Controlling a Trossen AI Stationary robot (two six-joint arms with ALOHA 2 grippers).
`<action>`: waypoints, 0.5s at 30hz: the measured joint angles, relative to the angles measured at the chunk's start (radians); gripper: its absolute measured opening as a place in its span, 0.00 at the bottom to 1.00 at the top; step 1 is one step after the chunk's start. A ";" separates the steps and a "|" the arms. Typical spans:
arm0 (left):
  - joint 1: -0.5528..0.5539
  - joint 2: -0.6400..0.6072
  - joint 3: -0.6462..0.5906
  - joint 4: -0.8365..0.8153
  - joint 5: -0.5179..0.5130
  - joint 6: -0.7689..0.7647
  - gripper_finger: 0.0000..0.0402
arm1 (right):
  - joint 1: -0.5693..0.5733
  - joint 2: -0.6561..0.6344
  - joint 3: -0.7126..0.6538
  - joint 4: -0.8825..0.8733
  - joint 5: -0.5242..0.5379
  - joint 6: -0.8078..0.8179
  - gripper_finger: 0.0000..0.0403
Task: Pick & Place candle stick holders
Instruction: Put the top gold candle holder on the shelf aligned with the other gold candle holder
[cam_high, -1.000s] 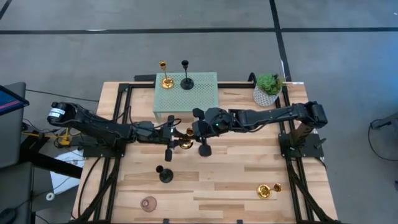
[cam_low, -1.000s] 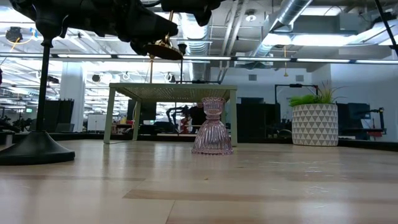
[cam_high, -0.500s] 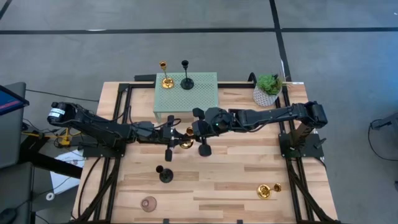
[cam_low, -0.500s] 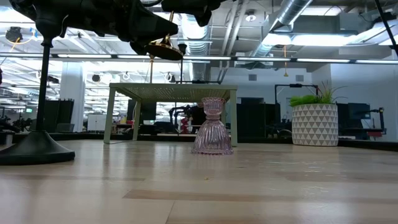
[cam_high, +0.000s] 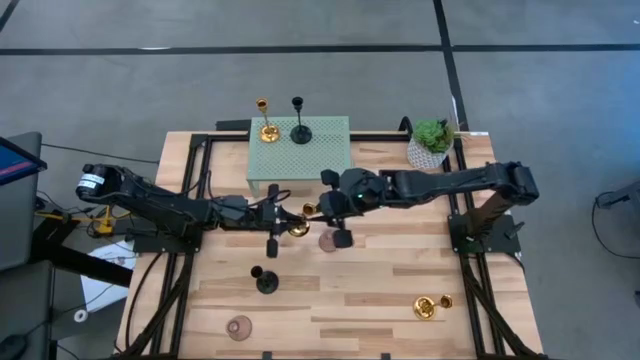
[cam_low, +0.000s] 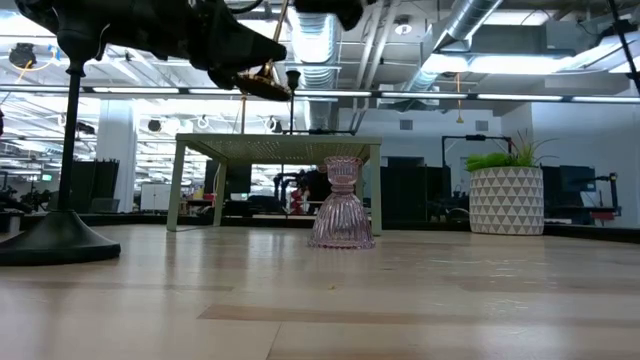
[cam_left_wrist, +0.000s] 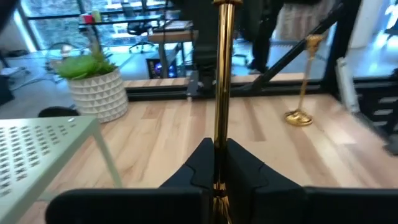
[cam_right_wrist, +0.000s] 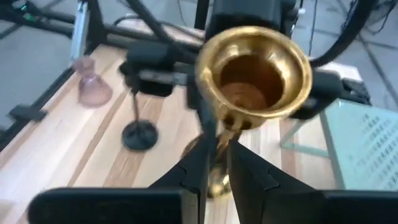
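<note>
A: From above, where's the gold holder (cam_high: 299, 222)?

B: Mid-counter, just in front of the green perforated stand (cam_high: 300, 152), between the left gripper (cam_high: 283, 212) and right gripper (cam_high: 322, 207).

A: Who has it?

B: Left wrist view: left jaws pinch its slim stem. Right wrist view: right jaws narrow, loosely around it.

A: Handling?

B: Probably stiff, slick metal; grip the stem. Wooden counter (cam_high: 380, 290), open office beyond.

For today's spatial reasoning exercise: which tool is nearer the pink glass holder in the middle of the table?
Right. The right tool is just beside the pink glass holder; the left tool sits farther off, gripping a gold holder.
</note>
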 joint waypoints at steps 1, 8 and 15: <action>0.001 0.000 0.000 -0.003 -0.011 0.006 0.04 | -0.003 -0.014 0.000 -0.011 -0.001 -0.001 0.13; -0.003 -0.069 0.000 -0.018 -0.123 0.098 0.04 | -0.008 -0.107 0.000 -0.174 0.000 0.008 0.11; 0.010 -0.277 -0.100 -0.036 -0.290 0.175 0.04 | 0.038 -0.162 -0.073 -0.199 0.183 0.010 0.01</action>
